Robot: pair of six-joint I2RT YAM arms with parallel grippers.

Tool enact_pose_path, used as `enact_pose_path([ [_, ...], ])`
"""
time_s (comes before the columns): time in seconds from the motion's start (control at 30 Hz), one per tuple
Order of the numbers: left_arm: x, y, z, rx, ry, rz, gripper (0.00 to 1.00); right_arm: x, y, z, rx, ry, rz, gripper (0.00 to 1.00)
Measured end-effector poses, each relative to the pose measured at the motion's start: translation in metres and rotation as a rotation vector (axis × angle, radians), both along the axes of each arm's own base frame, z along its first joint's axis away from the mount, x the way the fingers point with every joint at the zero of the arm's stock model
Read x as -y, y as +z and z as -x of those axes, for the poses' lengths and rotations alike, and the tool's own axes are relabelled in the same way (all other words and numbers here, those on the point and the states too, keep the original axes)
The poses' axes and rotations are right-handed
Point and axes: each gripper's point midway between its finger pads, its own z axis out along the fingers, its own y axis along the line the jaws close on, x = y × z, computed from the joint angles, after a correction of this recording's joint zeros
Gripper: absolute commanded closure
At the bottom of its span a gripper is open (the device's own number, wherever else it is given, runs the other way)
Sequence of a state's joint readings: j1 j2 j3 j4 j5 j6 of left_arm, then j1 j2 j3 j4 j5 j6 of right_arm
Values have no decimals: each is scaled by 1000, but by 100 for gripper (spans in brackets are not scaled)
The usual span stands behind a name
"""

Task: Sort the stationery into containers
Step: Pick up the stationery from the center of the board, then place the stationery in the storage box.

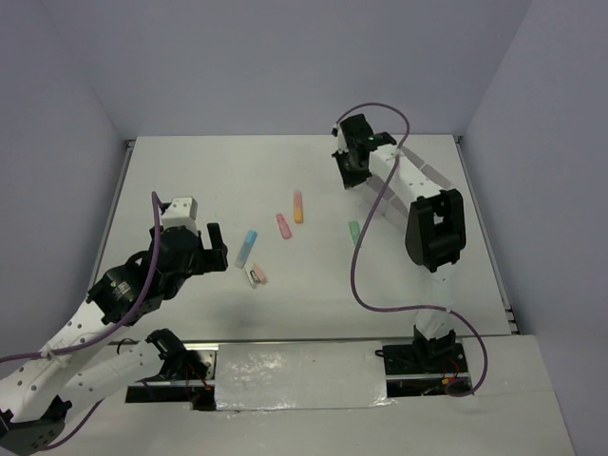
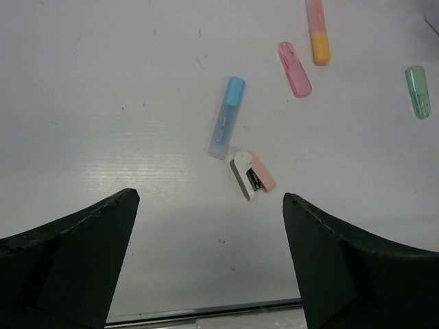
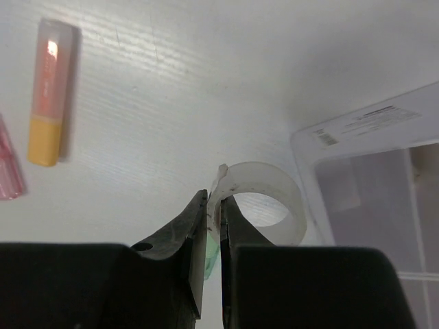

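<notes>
My right gripper (image 3: 214, 205) is shut on the wall of the clear tape ring (image 3: 274, 188), one finger inside the ring and one outside. It stands at the far side of the table (image 1: 353, 173). The white tray (image 3: 370, 120) lies just right of the ring, its compartments partly in view. A green piece (image 1: 354, 231) shows below the jaws. My left gripper (image 2: 209, 197) hangs open with nothing in it, near a pink-and-white piece (image 2: 252, 175) and a blue piece (image 2: 226, 116). Pink (image 2: 294, 68) and orange (image 2: 317, 31) pieces lie farther off.
The loose pieces lie scattered mid-table between the arms (image 1: 275, 237). A purple cable (image 1: 366, 256) loops down from the right arm. The table's near edge (image 2: 206, 312) runs just under my left fingers. Grey walls close the left, back and right.
</notes>
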State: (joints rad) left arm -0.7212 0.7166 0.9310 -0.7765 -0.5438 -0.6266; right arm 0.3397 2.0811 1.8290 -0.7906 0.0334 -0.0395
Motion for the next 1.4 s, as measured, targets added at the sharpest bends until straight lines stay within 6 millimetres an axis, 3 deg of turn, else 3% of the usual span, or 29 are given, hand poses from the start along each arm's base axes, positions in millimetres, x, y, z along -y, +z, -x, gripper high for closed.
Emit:
enact_pose_path([
  [0.17, 0, 0, 0, 0, -1, 0, 1, 27, 34, -20, 37, -50, -62, 95],
  [0.33, 0, 0, 0, -1, -3, 0, 1, 60, 28, -20, 0, -113, -67, 94],
  [0.8, 1, -1, 0, -3, -4, -2, 1, 57, 5, 0, -89, -93, -80, 93],
  [1.4, 1, -1, 0, -3, -15, -13, 1, 70, -11, -2, -126, -118, -78, 83],
])
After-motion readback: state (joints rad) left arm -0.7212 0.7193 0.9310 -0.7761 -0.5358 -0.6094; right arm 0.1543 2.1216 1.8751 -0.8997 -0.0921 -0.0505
